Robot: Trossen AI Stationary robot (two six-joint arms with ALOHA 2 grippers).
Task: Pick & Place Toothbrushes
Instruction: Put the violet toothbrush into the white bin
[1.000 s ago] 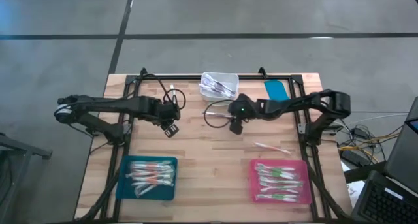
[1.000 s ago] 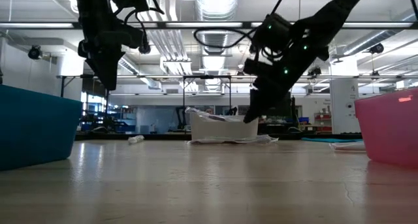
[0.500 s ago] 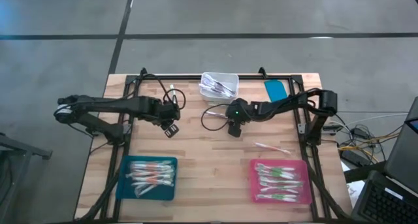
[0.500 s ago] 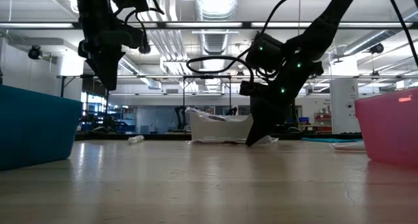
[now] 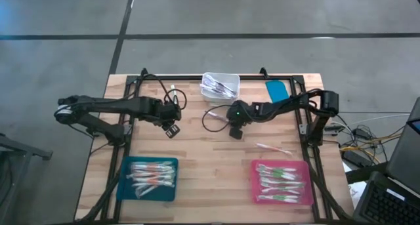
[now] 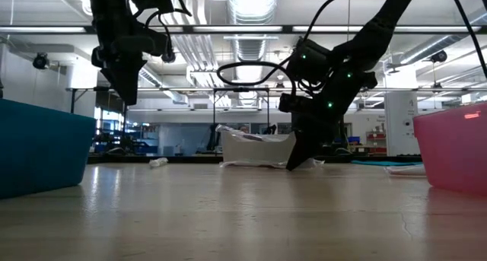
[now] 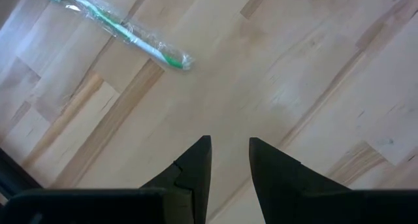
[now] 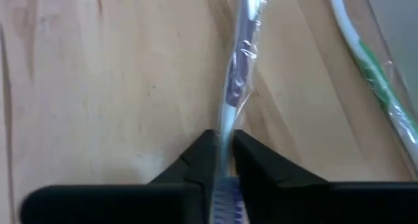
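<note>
Since a second ago: right gripper (image 5: pixel 235 131) dropped lower, barely moving across the table. Fingers (image 8: pixel 202 157) now pinched on a wrapped purple toothbrush (image 8: pixel 236 80). Barely any shift over the last half second.

We see a bin (image 5: pixel 220 86) at the worktop (image 5: pixel 210 153) far edge, two trays (image 5: pixel 150 178) (image 5: pixel 282 182) of toothbrushes (image 5: pixel 152 175) near the front corners

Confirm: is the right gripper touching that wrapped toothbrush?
Touching. The right wrist view shows the right gripper with fingers closed on the wrapped toothbrush, which runs out between them.
</note>
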